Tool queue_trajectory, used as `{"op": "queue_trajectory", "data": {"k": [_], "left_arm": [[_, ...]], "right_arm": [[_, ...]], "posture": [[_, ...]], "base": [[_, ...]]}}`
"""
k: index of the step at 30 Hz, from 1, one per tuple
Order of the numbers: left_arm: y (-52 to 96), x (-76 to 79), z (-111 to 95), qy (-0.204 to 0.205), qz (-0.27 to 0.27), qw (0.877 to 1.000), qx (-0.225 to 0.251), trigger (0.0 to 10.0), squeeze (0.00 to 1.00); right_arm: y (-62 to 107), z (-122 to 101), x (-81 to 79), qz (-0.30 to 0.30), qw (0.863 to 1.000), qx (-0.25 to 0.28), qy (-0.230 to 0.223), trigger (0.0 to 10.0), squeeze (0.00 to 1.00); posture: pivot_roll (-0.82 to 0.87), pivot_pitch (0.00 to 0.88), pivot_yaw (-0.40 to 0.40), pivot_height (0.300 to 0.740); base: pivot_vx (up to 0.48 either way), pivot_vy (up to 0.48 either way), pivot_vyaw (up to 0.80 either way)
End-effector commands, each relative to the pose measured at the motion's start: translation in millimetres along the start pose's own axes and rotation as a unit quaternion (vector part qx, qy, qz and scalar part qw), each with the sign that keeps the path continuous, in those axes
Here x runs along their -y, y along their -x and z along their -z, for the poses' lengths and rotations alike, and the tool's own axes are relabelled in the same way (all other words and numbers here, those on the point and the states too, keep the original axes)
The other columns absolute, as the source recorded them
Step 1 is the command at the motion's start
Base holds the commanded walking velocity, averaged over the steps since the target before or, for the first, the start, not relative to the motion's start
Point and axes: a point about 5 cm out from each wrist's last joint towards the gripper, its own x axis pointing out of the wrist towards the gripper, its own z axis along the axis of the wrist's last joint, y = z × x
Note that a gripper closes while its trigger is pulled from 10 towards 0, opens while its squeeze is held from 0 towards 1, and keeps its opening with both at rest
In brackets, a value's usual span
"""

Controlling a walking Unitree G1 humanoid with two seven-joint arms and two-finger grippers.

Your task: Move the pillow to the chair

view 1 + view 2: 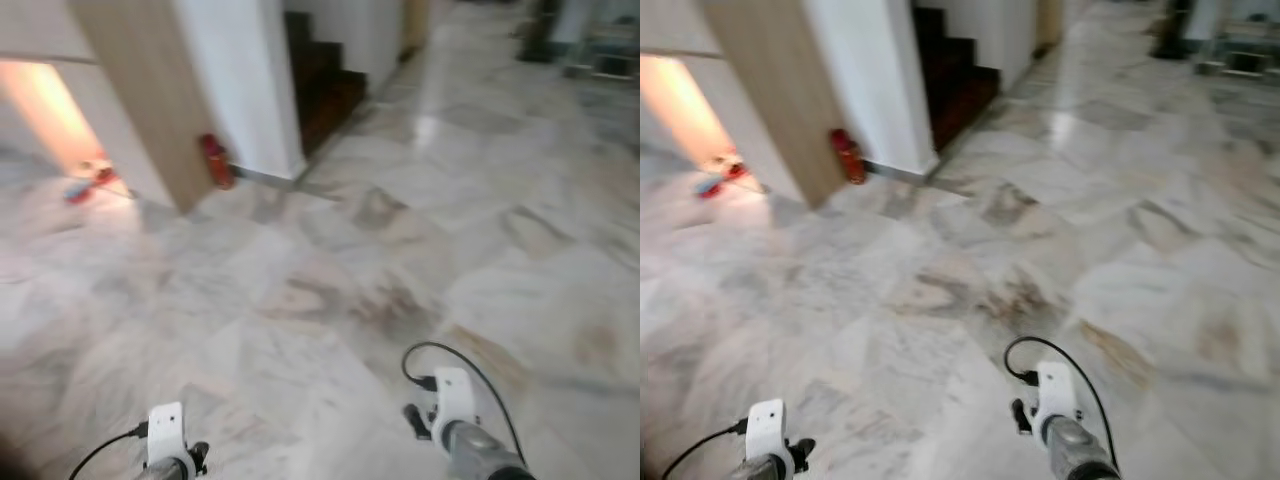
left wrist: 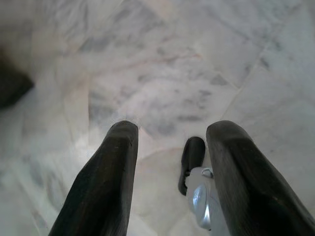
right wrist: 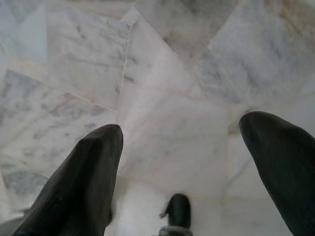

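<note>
- Marble floor (image 1: pixel 420 220), pale with grey and brown veins, glossy; head views a bit blurred.
- Both arms hang low at the near edge of the head views, the left arm (image 1: pixel 167 440) on the left, the right arm (image 1: pixel 465 425) on the right, each with a black cable looping off the wrist.
- Left hand (image 2: pixel 172 147): fingers spread, nothing between them, pointing down at bare floor.
- Right hand (image 3: pixel 179 147): fingers spread wide, nothing between them, also over bare floor.
- Far left: a wooden panel (image 1: pixel 140 90) beside a white wall (image 1: pixel 240 80); a red object (image 1: pixel 214 160) stands at the foot of the wall, too blurred to name.
- Further left, a warm-lit recess with a small red and blue thing (image 1: pixel 88 184) on the floor.
- Behind the wall, dark stairs (image 1: pixel 320 80) going up.
- Far right corner: dim furniture (image 1: pixel 590 40), cannot make out what.
- Pillow and chair: cannot place either from these views.
</note>
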Motion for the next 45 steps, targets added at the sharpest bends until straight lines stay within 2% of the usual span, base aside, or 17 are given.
{"op": "queue_trajectory", "data": {"k": [1, 16, 23, 28, 33, 36, 38, 40, 45], "left_arm": [[1.3, -8.0, 7, -0.002, -0.008, 1.0, -0.014, 10.0, 0.0], [1.1, -7.0, 6, 0.006, -0.011, 1.0, -0.01, 10.0, 0.0], [0.9, -0.1, 9, 0.017, -0.006, 1.0, -0.011, 10.0, 0.0], [1.0, 5.6, 12, 0.01, 0.004, 1.0, -0.016, 10.0, 0.0], [1.5, 13.3, 16, 0.001, 0.011, 1.0, -0.013, 10.0, 0.0], [1.7, 15.1, 17, 0.003, 0.012, 1.0, -0.011, 10.0, 0.0], [1.8, 16.0, 17, -0.013, 0.019, 1.0, -0.01, 10.0, 0.0], [1.8, 16.6, 17, -0.032, 0.023, 0.999, -0.008, 10.0, 0.0], [2.9, 20.1, 24, -0.027, 0.024, 0.999, -0.012, 10.0, 0.0]], "right_arm": [[-1.4, -2, -13.1, -0.015, 1.0, 0.004, -0.003, 10.0, 0.0], [-1.5, -4, -12.4, -0.009, 1.0, 0.01, -0.016, 10.0, 0.0], [-0.8, -4, -5.9, -0.004, 1.0, 0.016, -0.02, 10.0, 0.0], [0.1, -2, 0.7, 0.009, 0.999, 0.022, -0.041, 10.0, 0.0], [1.7, 0, 9.9, 0.021, 0.997, 0.035, -0.065, 10.0, 0.0], [2.2, -2, 13.0, 0.022, 0.999, 0.037, -0.03, 10.0, 0.0], [2.6, -1, 14.9, 0.028, 0.999, 0.038, -0.021, 10.0, 0.0], [2.7, 0, 14.8, 0.022, 0.998, 0.041, -0.041, 10.0, 0.0], [3.9, 5, 19.7, 0.024, 0.999, 0.033, -0.034, 10.0, 0.0]], "posture": [[-0.05, 0.0, 0.058, 0.74], [-0.05, 0.0, 0.038, 0.74], [-0.06, 0.0, 0.016, 0.74], [-0.07, 0.0, 0.01, 0.74], [-0.04, 0.0, -0.018, 0.74], [-0.04, 0.0, -0.026, 0.74], [-0.05, 0.0, -0.033, 0.74], [-0.05, 0.0, -0.04, 0.74], [-0.03, 0.0, -0.054, 0.74]], "base": [[0.0, 0.0, 0.8], [0.0, 0.0, 0.8], [0.0, 0.0, 0.8], [0.0, 0.0, 0.7], [0.0, 0.0, 0.0], [0.0, 0.0, 0.0], [0.0, 0.0, 0.0], [0.0, 0.0, 0.0], [0.0, 0.0, 0.0]]}}
